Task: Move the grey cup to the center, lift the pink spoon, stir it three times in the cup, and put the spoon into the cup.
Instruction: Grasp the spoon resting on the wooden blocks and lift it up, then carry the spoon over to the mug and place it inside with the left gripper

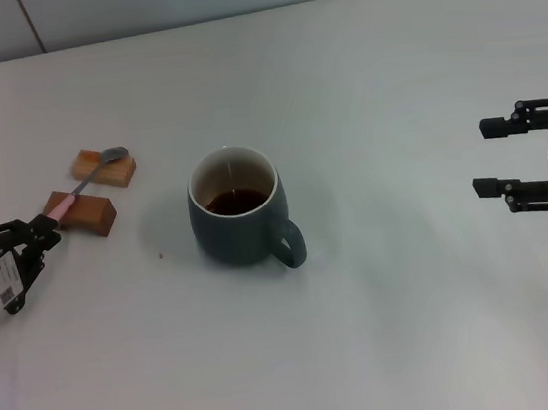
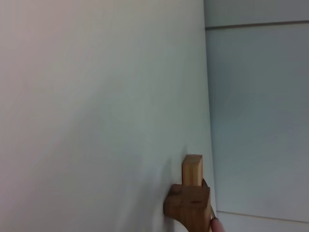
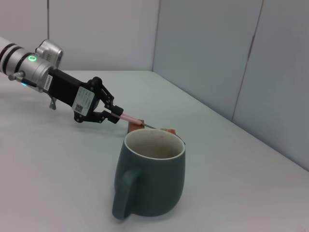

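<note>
Rounded blue-grey ceramic mug (image 1: 240, 217): frame centre, placed. Slim pink-handled metal spoon (image 1: 91, 177): upper left, resting across two brown wooden blocks (image 1: 93, 194). Left gripper (image 1: 45, 233) closed on spoon handle; lifting, stirring pending. Right gripper (image 1: 493, 155) open, right edge.

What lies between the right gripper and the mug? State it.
Nothing: in the head view only bare white table separates the open right gripper from the mug.

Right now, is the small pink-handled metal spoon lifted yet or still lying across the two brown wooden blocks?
Still lying on the blocks: the pink spoon rests across both, with the left gripper at its handle end.
</note>
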`<move>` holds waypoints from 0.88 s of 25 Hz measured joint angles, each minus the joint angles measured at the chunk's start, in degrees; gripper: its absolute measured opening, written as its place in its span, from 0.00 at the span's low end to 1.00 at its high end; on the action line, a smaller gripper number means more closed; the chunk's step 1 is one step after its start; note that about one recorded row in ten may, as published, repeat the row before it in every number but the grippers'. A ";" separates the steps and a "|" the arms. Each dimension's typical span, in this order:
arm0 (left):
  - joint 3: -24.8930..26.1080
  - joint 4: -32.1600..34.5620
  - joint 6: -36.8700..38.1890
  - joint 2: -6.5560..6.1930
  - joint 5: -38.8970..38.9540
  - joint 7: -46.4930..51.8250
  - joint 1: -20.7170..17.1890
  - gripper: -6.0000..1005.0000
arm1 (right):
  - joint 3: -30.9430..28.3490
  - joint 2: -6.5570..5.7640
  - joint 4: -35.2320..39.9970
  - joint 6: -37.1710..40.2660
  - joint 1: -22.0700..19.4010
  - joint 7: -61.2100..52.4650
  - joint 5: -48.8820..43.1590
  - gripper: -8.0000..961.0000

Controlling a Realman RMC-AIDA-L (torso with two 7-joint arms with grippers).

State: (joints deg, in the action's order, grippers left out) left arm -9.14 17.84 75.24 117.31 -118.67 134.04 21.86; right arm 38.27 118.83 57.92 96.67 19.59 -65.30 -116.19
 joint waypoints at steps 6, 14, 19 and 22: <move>0.00 0.00 0.32 0.14 0.11 -0.17 0.13 0.15 | -0.15 0.00 0.00 0.01 -0.14 0.00 0.00 0.68; -0.03 0.37 3.47 0.09 3.56 -1.32 0.53 0.14 | -0.74 -0.07 0.00 0.00 0.21 0.00 -0.15 0.68; -0.01 0.44 5.01 0.02 5.10 -2.34 0.75 0.14 | -0.77 -0.09 0.00 -0.13 0.39 0.00 -0.16 0.68; -0.51 0.79 8.04 -0.88 5.44 -2.60 2.07 0.14 | -0.83 -0.09 -0.05 -0.50 0.63 0.00 -0.17 0.68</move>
State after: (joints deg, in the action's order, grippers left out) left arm -9.64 18.62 83.28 116.42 -113.23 131.44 23.92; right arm 37.44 118.74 57.87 96.17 20.22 -65.30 -116.36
